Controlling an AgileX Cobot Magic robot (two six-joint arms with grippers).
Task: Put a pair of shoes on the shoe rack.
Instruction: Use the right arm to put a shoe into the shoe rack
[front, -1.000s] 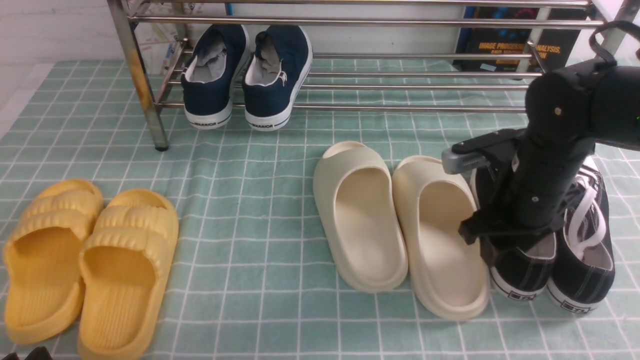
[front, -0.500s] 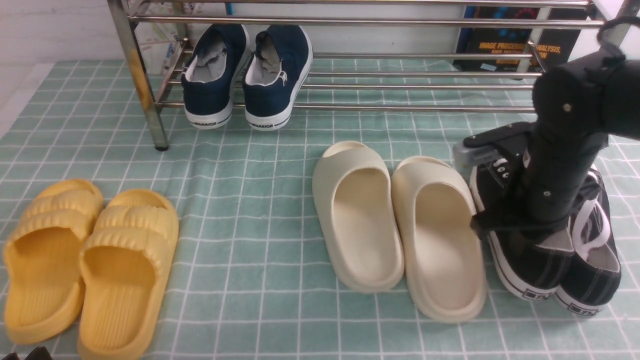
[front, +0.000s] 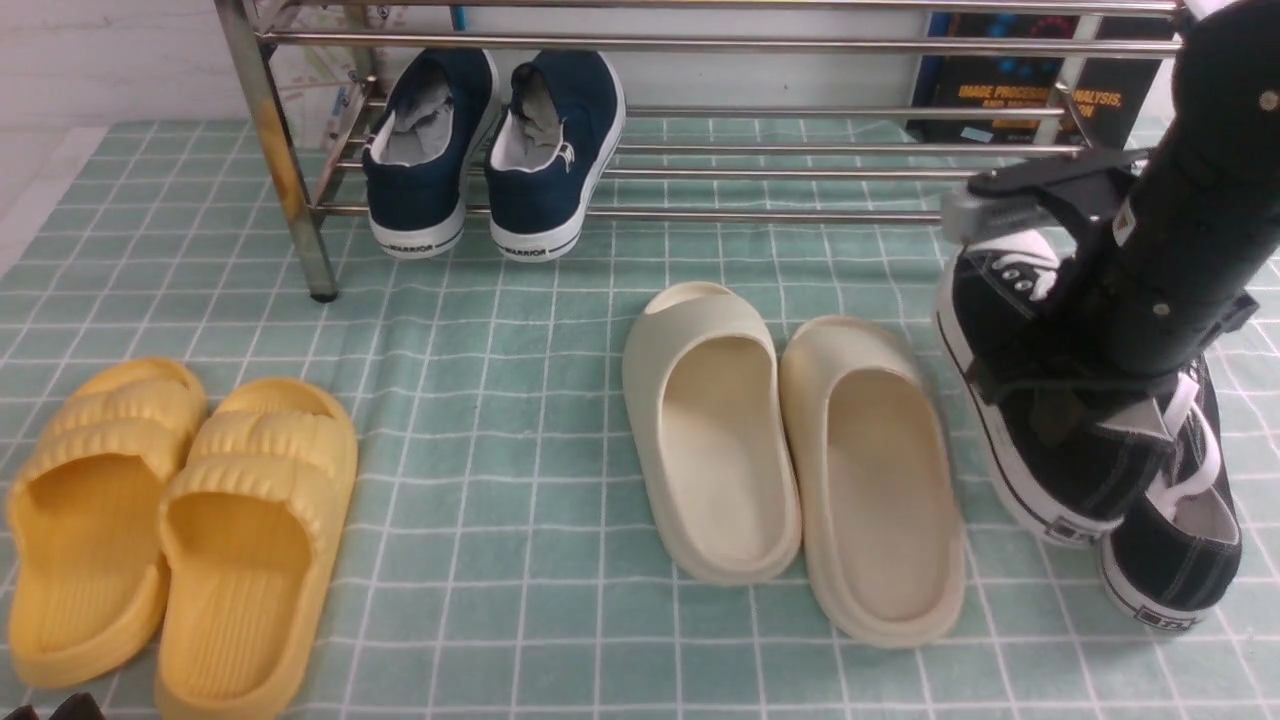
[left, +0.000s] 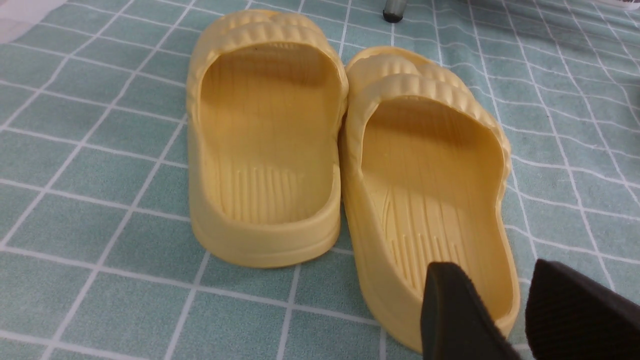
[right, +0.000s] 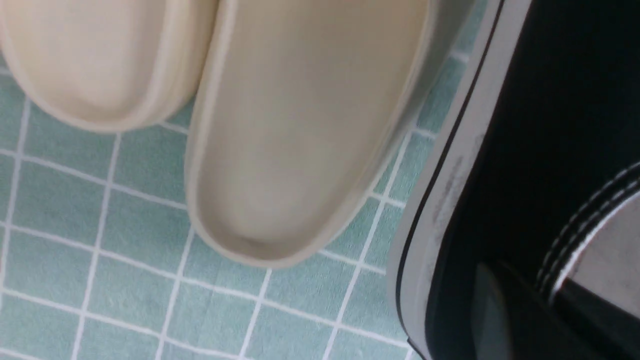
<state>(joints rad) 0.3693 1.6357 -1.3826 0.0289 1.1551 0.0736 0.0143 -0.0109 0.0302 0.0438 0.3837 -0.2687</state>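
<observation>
Pair of shoes (front: 1050, 450): black sneakers, one's collar pinched by closed right gripper (front: 1095, 395), likely so it travels toward rack (front: 800, 215).

Green checked cloth (front: 500, 420) carries yellow slides (front: 180, 520), cream slides (front: 795, 450), shoe rack (front: 750, 215) legs.

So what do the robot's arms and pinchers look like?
The right arm is thick, round and black, with tiny brass-coloured screws, a thin black cable and a grey block on a black bracket. The left gripper has two black, rough wedge fingers.
</observation>
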